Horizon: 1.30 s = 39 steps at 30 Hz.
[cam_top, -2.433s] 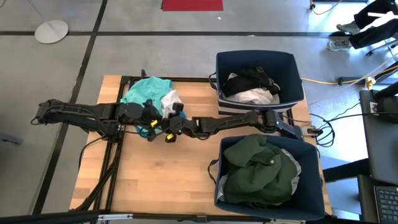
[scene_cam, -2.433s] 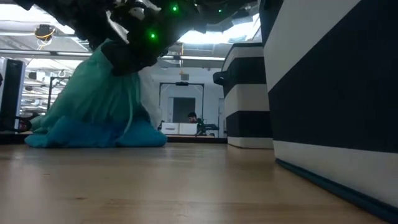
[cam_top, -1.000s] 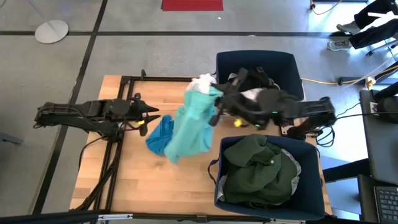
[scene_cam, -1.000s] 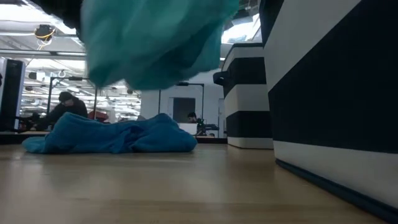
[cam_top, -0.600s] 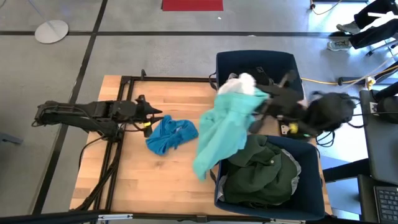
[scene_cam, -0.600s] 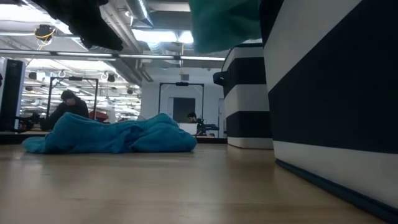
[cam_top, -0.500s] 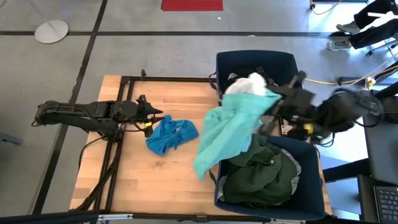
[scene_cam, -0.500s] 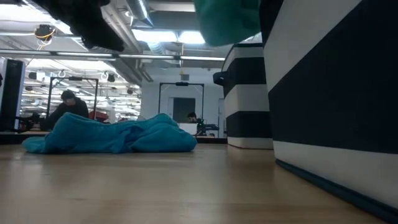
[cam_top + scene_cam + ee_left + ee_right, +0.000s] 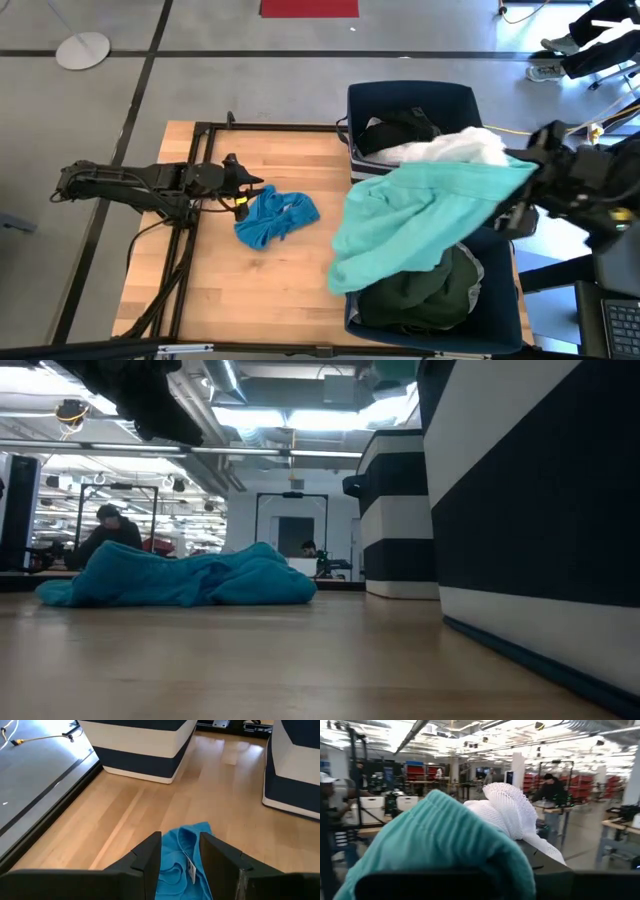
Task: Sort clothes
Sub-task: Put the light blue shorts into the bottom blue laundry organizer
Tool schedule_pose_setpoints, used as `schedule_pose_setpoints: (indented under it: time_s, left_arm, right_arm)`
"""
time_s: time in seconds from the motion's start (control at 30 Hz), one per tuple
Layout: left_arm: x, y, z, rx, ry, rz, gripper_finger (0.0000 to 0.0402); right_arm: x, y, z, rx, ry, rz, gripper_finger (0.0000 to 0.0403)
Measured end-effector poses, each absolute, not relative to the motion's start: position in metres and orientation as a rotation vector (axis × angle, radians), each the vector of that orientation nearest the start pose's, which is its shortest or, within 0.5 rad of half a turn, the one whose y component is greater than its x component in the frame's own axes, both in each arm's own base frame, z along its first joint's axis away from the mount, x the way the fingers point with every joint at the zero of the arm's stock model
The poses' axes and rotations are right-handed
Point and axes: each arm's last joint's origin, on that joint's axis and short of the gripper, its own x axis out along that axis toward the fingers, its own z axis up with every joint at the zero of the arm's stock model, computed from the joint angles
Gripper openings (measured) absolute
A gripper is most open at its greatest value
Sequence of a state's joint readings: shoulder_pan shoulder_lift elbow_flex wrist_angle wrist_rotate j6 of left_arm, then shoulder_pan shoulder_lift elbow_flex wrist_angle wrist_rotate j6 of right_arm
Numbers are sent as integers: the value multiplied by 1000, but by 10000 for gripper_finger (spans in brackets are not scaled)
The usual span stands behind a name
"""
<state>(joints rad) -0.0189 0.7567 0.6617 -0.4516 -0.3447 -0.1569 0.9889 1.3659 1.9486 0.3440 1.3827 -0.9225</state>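
A teal garment (image 9: 430, 220) and a white mesh garment (image 9: 450, 148) hang in the air from my right gripper (image 9: 528, 172), which is near the table's right edge. Both fill the right wrist view, the teal one (image 9: 435, 835) and the white one (image 9: 505, 810), and hide the fingers. A blue garment (image 9: 275, 215) lies crumpled on the table. My left gripper (image 9: 180, 851) is open and empty, raised over the blue garment's left edge (image 9: 185, 855). A dark green garment (image 9: 420, 295) lies in the near bin, and black and white clothes (image 9: 400, 130) lie in the far bin. My right gripper holds the teal garment and the white mesh garment by one bunched end (image 9: 512, 168). The cloth itself hides the fingers, so I cannot tell the kind of hold or the number of layers. Both are lifted clear and stretch toward the table's left, over the two bins.
Two navy bins stand at the table's right: the far bin (image 9: 460, 100) and the near bin (image 9: 500, 320). In the low view they show as striped walls (image 9: 530, 510). Bare wood lies around the blue garment (image 9: 180, 580). People move in the room behind.
My right gripper has swung fast toward the table's right edge, from beside my left gripper to near the edge. It carries the teal and white garments, which have spread out and now trail over the bins, clear of the table. The blue garment has stayed where it was.
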Motion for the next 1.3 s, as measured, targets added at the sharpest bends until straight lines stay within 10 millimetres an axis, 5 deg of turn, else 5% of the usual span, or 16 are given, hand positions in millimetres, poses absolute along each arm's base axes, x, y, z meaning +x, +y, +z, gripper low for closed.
schedule_pose_setpoints:
  time_s: [0.43, 0.77, 1.03, 1.3]
  left_arm:
    - [160, 7, 274, -76, 484, 362, 125]
    - [160, 7, 274, -86, 483, 365, 125]
    - [160, 7, 274, -93, 481, 367, 125]
    - [160, 7, 274, -102, 480, 369, 125]
  right_arm:
    - [86, 148, 618, 48, -46, -332, 37]
    - [99, 184, 592, -21, 3, -352, 37]
    - [128, 214, 538, -105, 21, -420, 37]
    - [164, 218, 469, -176, 48, -535, 37]
